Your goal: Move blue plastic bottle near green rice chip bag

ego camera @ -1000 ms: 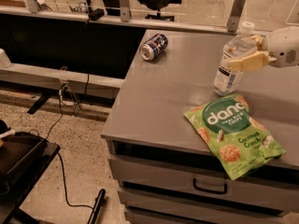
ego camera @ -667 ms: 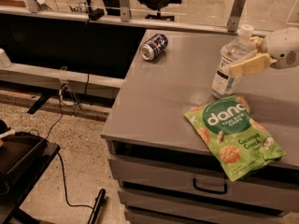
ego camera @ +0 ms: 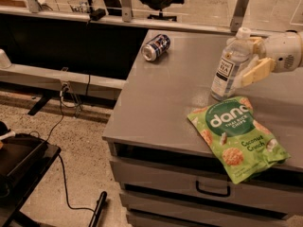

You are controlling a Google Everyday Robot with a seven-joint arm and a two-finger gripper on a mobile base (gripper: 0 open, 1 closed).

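The blue plastic bottle [ego camera: 229,67], clear with a white cap and a white label, stands upright on the grey table [ego camera: 161,103]. Its base is just behind the top edge of the green rice chip bag [ego camera: 236,134], which lies flat near the table's front right. My gripper [ego camera: 250,60] reaches in from the right edge and is open around the bottle's upper half, with one cream finger [ego camera: 258,72] in front of the bottle and the other behind its shoulder.
A blue-and-silver soda can [ego camera: 155,47] lies on its side at the table's back left. Drawers [ego camera: 213,190] are under the tabletop. On the floor at the left are a cable [ego camera: 61,126] and a dark tray [ego camera: 19,160].
The bottle has settled slightly lower and stands more upright beside the bag. The gripper's near finger has shifted a little to the right along the bottle.
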